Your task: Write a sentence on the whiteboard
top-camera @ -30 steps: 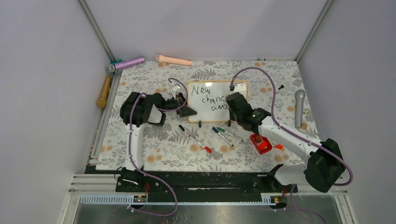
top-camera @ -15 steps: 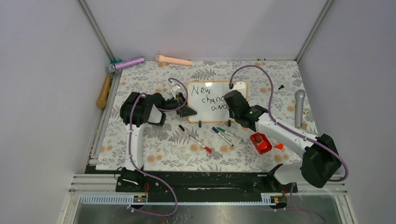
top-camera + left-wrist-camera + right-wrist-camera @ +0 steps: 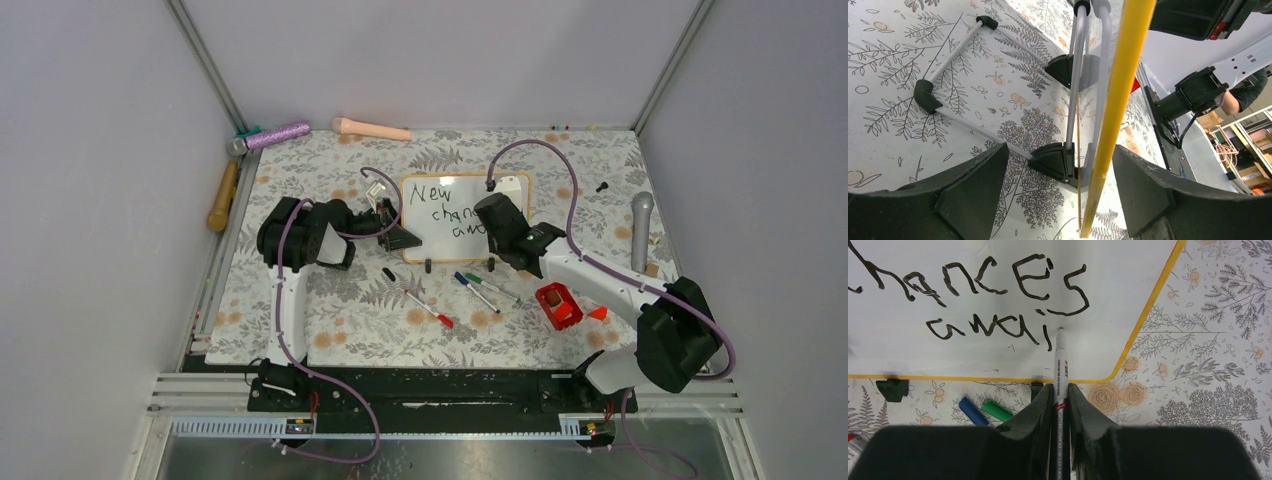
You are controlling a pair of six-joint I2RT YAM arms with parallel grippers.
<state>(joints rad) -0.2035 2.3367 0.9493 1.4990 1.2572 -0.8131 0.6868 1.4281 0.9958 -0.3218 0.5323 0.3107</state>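
Observation:
The whiteboard point(image 3: 470, 192) stands on its black feet mid-table. The sentence point(image 3: 446, 210) reads "New", "chanc…", "awa…" before my arm hides the rest. In the right wrist view the board point(image 3: 998, 260) shows "chances" above "awai" point(image 3: 979, 331). My right gripper point(image 3: 1057, 390) is shut on a white marker point(image 3: 1060, 365); its tip touches the board just right of the "i". It is hidden in the top view point(image 3: 497, 225). My left gripper point(image 3: 398, 238) is open, its jaws straddling the board's yellow-wood edge point(image 3: 1120, 100) and wire stand point(image 3: 1073, 90) without touching them.
Red point(image 3: 430, 310), blue point(image 3: 470, 288) and green point(image 3: 492, 288) markers and a black cap point(image 3: 388, 273) lie in front of the board. A red box point(image 3: 557, 305) sits under my right arm. A grey microphone point(image 3: 640, 230), purple microphone point(image 3: 270, 136), peach stick point(image 3: 370, 128) and wooden handle point(image 3: 222, 195) lie round the edges.
My right gripper with the marker has shifted slightly left and toward the board. The left arm and the board have not moved.

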